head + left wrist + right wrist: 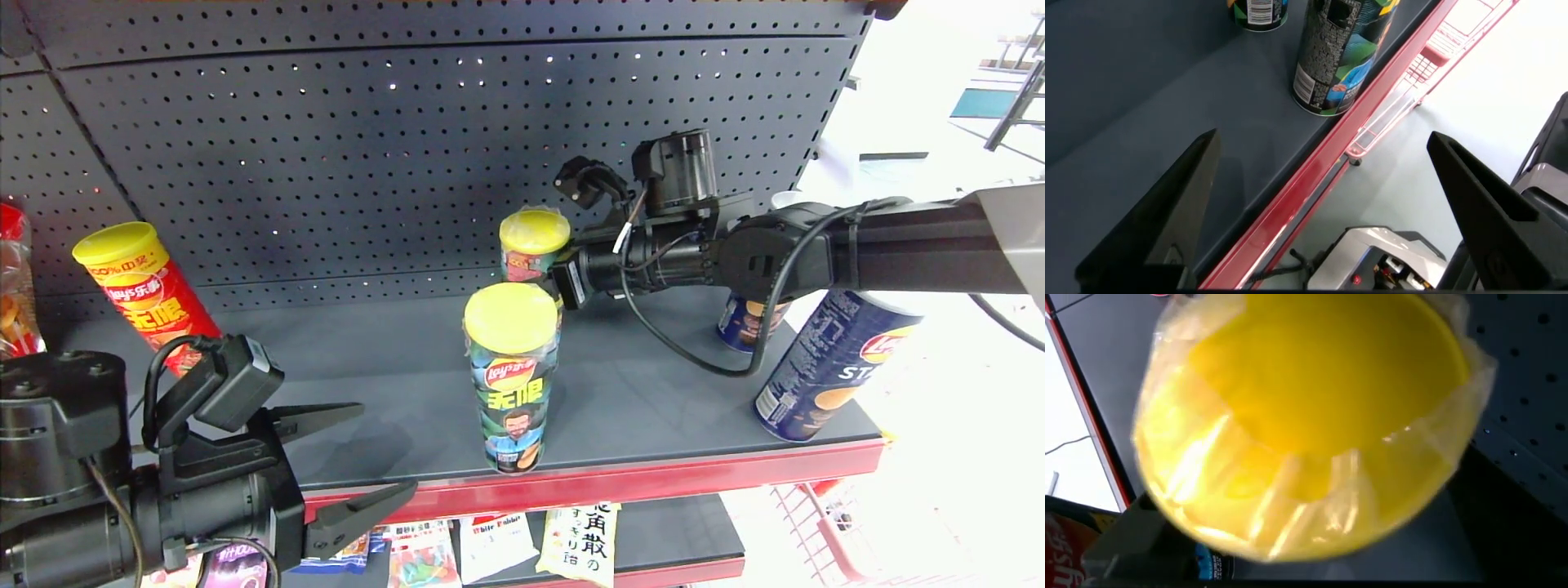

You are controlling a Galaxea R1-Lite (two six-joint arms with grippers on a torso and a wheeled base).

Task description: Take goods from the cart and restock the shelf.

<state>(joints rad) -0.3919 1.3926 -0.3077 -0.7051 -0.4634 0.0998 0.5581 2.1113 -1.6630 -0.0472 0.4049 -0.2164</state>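
1. The right gripper (562, 278) sits tight against the side of the rear can (535, 245), which stands deep on the shelf (620, 482) near the pegboard (326, 163). I honestly can't tell if it's clamped or loose, because the can hides the tips.
2. From that wrist, the can's yellow lid (1306, 416) is right up close, with crinkly clear film over it.
3. The left gripper (388, 447) hovers at the shelf's red front edge, fingers (1167, 220) spread wide with nothing between them.
4. My guess on handling: it's a light cardboard tube, stiff enough but easy to dent, with a slick printed skin. It's also tall, so tippy. I'd grab mid-body, not the lid, since that probably pops off and the film slides.
5. Neighbours to mind: the front can (510, 384) stands just ahead of it near the edge, and the blue can (824, 367) is off at the right end under the arm. A sloppy release could bump the front one.
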